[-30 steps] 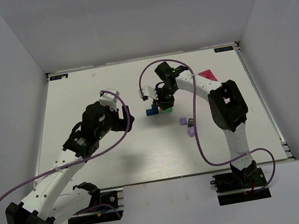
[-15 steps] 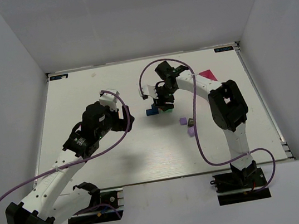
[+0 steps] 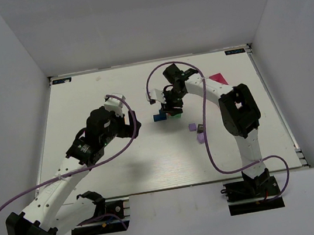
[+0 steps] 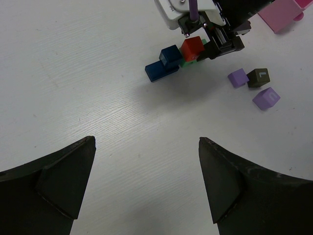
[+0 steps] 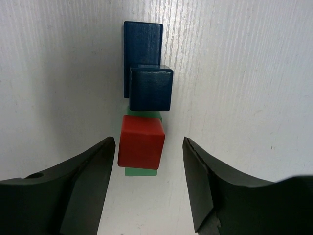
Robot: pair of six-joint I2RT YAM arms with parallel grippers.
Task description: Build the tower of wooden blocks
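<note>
My right gripper [image 5: 148, 152] stands spread, one finger either side of the red block [image 5: 142, 142], not pinching it; that block sits on a green block [image 5: 142, 172], just beside a blue cube [image 5: 150, 88] stacked on a long blue block [image 5: 142, 39]; my left gripper [image 4: 145, 147] hangs wide apart over the table [image 4: 88, 73], well away; a purple block [image 4: 238, 78], a dark block [image 4: 257, 77] and a lilac block [image 4: 266, 98] lie loose near the pink tray [image 4: 283, 12].

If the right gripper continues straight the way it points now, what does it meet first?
Probably the red block, sitting on the green block between the right gripper's open fingers; the fingertips might reach the table first.
</note>
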